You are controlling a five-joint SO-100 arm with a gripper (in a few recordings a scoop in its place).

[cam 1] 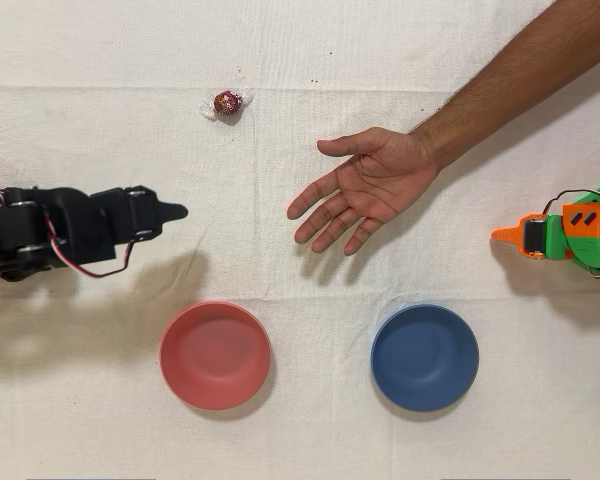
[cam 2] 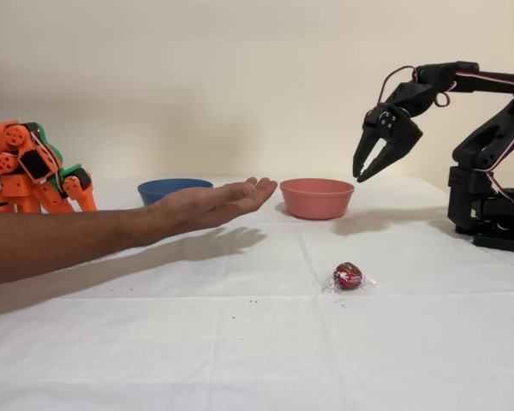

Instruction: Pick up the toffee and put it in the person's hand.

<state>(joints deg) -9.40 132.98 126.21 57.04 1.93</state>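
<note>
Nothing has been picked up yet: the toffee (cam 1: 227,102) lies untouched on the white surface (cam 1: 310,430), so the grasp, the carry and the hand-off are all left to do. Taking the toffee as our marker, in the overhead view the person's hand (cam 1: 363,189) waits to its right and a little lower in the picture, palm up, fingers spread, forearm running off toward the upper right corner. The black arm's gripper (cam 2: 376,161) hangs high in the air, well apart from the toffee; in the fixed view it sits above and to the right of the sweet, jaws parted, pointing down and holding nothing. The arm is reared up and bent over at the wrist, not reaching. A pink bowl (cam 1: 215,355) and a blue bowl (cam 1: 424,357) sit beyond the toffee in the fixed view. An idle orange arm (cam 1: 570,230) stands past the hand.
</note>
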